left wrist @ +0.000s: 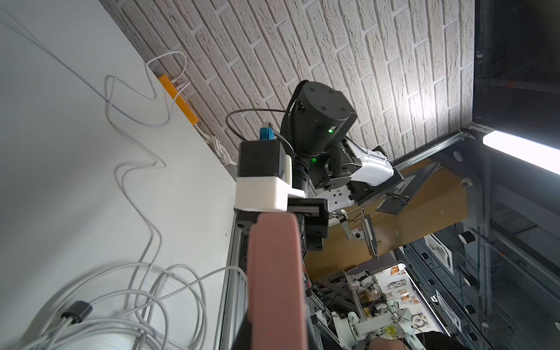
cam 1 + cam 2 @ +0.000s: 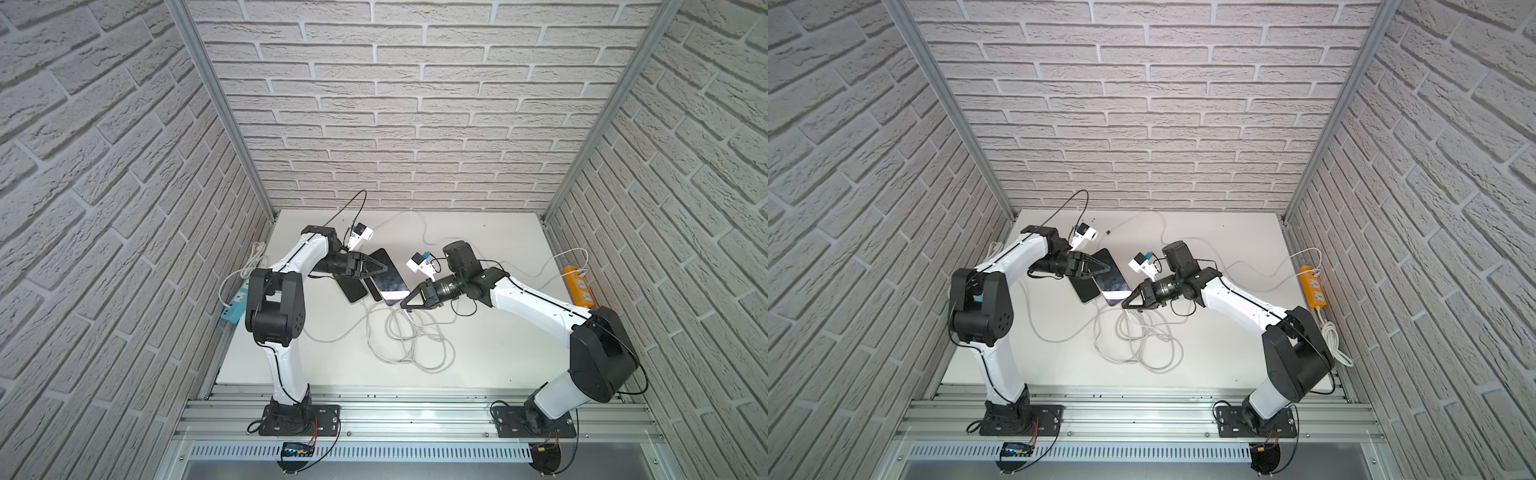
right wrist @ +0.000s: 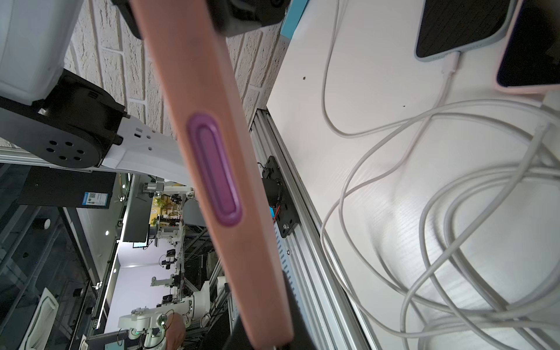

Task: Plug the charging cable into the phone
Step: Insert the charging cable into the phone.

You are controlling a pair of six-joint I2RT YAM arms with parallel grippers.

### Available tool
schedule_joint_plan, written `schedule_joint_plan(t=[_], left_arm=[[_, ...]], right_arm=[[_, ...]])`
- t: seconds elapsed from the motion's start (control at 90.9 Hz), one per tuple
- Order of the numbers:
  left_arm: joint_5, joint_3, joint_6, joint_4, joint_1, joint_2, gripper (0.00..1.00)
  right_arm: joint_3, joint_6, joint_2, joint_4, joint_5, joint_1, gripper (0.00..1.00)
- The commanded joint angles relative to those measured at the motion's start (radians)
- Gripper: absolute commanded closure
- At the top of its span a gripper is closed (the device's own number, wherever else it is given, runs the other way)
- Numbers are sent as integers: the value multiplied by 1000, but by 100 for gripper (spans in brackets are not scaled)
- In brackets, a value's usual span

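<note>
Pink-cased phone (image 2: 395, 282) clamped by left tool (image 2: 385, 268), cable's plug by right tool (image 2: 404, 304); blue label (image 3: 95, 198) unreadable.

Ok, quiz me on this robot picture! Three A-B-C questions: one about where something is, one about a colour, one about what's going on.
1. Where is the orange power strip? A) at the table's edge on the robot's right B) in the middle C) in a gripper
2. What colour is the raised phone's case? A) green B) pink C) yellow
3. What holds that phone? A) nothing B) only one gripper C) the left gripper and right gripper together
Answers: 1 A, it lies beside the right-hand wall; 2 B, both wrist views show its pink edge; 3 B, the left jaws clamp it while the right ones hold the cable's plug.
</note>
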Motion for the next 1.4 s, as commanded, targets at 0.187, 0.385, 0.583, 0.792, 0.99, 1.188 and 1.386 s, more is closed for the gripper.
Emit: schedule_joint_plan(t=[0.187,0.385,0.583,0.792,0.99,1.188,1.386], left_arm=[[113,-37,-25,-324,-123,8,100],[113,-30,-30,-325,-113,3,100],[113,-9,-50,-323,-94,2,100],[113,-2,-56,-321,-82,5,100],[113,6,-59,-321,-61,9,100],[112,7,-52,-321,-45,15,100],[113,14,-40,-320,-3,16,100]], right_arm=[[161,-26,32,590,200,-27,97],[179,-40,43,567,180,-27,96],[147,-59,20,544,166,-30,84],[117,-60,4,539,155,-48,68],[87,-76,-15,507,159,-72,57],[50,-50,-65,461,199,-135,45],[34,-145,-191,155,264,-161,42]])
